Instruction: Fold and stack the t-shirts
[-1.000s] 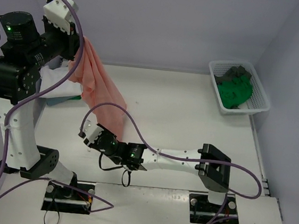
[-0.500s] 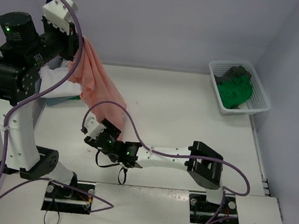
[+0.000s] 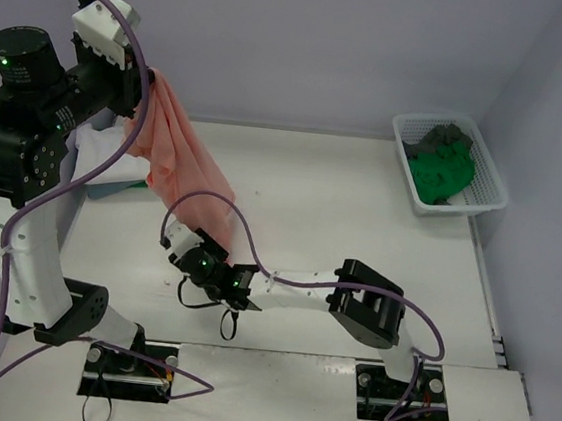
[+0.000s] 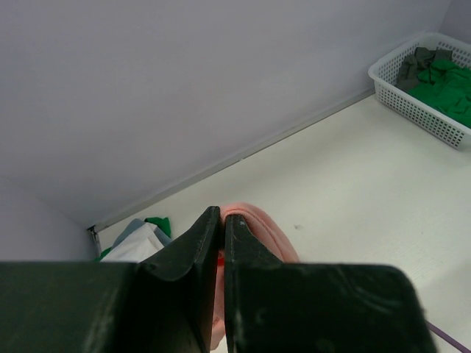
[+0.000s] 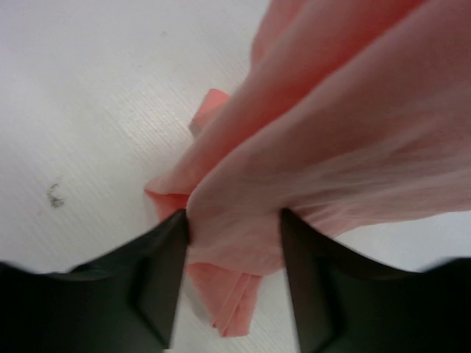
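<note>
A salmon pink t-shirt (image 3: 181, 160) hangs from my left gripper (image 3: 141, 83), which is raised high at the far left and shut on the shirt's top edge (image 4: 261, 235). In the left wrist view its jaws (image 4: 222, 213) are pressed together on the cloth. My right gripper (image 3: 200, 242) is low over the table at the shirt's lower end. There the jaws (image 5: 232, 220) stand open, one finger (image 5: 165, 265) on each side of a bunched fold of the pink t-shirt (image 5: 331, 110). More t-shirts, white over light blue and green (image 3: 106, 152), lie piled under the left arm.
A white mesh basket (image 3: 490, 182) at the back right holds a bright green t-shirt (image 3: 441, 172) and a dark grey one (image 3: 445, 137). The left wrist view also shows the basket (image 4: 412, 103) and the pile (image 4: 140, 239). Walls close the back and both sides.
My right arm has come down to the shirt's hanging end, and its jaws now straddle the cloth. The left gripper has risen slightly with the shirt.
</note>
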Available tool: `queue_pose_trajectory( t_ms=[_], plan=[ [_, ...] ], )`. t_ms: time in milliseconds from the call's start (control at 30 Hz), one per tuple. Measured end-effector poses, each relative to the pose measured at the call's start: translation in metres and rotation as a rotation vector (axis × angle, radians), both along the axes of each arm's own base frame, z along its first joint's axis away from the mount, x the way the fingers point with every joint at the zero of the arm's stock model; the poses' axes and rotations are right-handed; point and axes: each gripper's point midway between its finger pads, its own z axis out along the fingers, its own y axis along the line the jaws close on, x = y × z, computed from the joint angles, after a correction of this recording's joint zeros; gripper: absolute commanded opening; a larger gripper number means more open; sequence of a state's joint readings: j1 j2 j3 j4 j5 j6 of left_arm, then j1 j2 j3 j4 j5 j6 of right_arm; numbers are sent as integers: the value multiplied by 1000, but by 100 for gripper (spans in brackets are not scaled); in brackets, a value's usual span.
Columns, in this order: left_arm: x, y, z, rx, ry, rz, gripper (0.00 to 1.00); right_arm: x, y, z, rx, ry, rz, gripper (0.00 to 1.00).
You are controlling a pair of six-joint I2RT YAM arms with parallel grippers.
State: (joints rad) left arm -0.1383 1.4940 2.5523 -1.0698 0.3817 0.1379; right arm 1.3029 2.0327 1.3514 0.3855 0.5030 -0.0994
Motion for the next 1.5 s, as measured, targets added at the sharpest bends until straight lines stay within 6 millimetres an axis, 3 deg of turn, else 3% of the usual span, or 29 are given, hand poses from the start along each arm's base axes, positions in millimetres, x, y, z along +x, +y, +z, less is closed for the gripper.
queue_pose_trajectory(
  t_ms=[167,267,433,633,733,933,1033,1133,1367,1500],
  plan=[
    [-2,-1,1,-2,-4,-8,1,30,-15,-3,10,18,-59,32],
    [-3,-1,2,-2,-5,-10,1,47,-25,-6,16,34,-86,1],
    [-4,-1,1,3,-4,-11,1,62,-37,-13,13,57,-107,0],
    [-3,0,-8,20,18,-12,1,52,-50,-15,-11,113,-22,0],
    [-2,0,-18,30,41,-13,1,56,-70,10,7,129,10,0],
    [1,0,-23,39,54,-14,1,92,-133,121,177,57,10,0],
    [1,0,-22,38,50,-14,1,96,-165,167,236,14,30,0],
    [1,0,-22,39,50,-13,1,91,-185,191,242,1,70,0],
    [-5,-2,-19,35,39,-26,2,66,-244,221,166,-10,111,0],
    [-20,-3,-10,29,8,-47,2,52,-286,279,175,-125,74,0]
  ],
)
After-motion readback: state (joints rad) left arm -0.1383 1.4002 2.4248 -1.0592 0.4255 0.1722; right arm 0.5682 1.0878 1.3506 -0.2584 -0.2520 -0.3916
